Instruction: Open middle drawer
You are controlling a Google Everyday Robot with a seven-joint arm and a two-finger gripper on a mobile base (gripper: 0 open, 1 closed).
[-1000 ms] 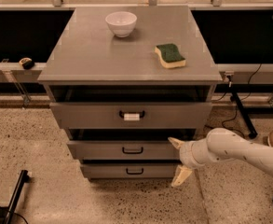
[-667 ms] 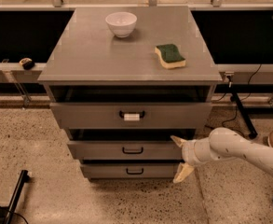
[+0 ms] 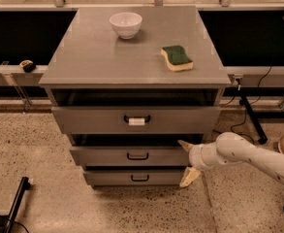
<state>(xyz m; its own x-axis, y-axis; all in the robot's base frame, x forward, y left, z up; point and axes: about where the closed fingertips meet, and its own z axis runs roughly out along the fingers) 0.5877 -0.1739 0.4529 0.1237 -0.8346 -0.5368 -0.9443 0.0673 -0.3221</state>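
Evidently needs the gripper (image 3: pixel 187 160), gaping open at the end of the middle drawer (image 3: pixel 102 157), shifted sideways along the long front to the black handle (image 3: pixel 137 156) at its centre

Grey worktop (image 3: pixel 98 57) bearing white bowl (image 3: pixel 125 24) near far edge, green-topped sponge (image 3: pixel 176 58) toward right edge. Below front right corner, hand (image 3: pixel 187 160), fingers spread.

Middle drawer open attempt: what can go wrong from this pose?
1. The pincer sits open at the right end of the middle drawer, away from its handle; it may slip off the front.
2. Its lower finger overlaps the bottom drawer, which could get dragged instead.
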